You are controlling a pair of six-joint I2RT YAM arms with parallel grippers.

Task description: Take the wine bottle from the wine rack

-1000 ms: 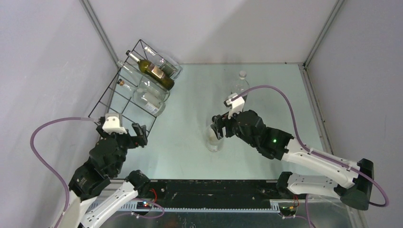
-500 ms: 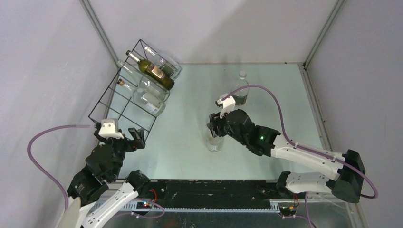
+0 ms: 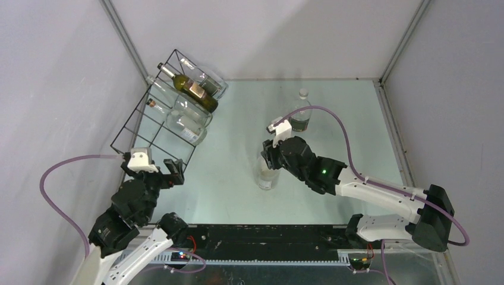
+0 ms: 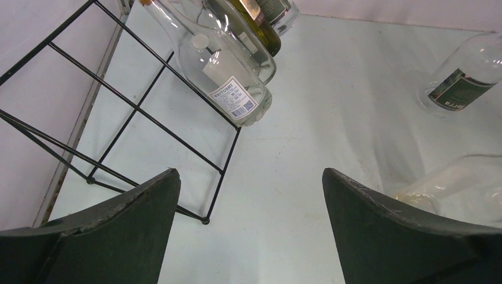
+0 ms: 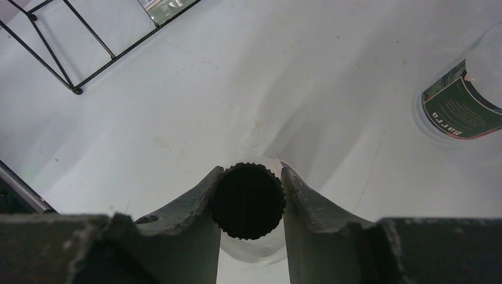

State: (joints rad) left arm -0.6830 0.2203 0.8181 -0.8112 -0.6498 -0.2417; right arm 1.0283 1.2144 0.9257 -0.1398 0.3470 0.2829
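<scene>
The wine rack [image 3: 132,119] is a black wire grid at the far left, leaning against the wall. A dark green wine bottle [image 3: 193,89] with a gold label lies across it among clear bottles [image 3: 189,124]. Mid-table, a clear bottle [image 3: 265,178] stands upright off the rack. My right gripper [image 3: 268,155] is shut on its black ribbed cap [image 5: 248,201], one finger on each side. My left gripper [image 4: 250,177] hangs open and holds nothing, just in front of the rack's near corner [image 4: 204,220].
A clear bottle with a green label [image 3: 301,113] stands at the back, behind the right arm. Grey walls close in the table on three sides. The rack's near corner [image 5: 76,90] sits left of the held bottle.
My right gripper's jaws have closed onto the standing bottle's cap, and that arm has shifted slightly left. The left arm has hardly moved and stays open.
</scene>
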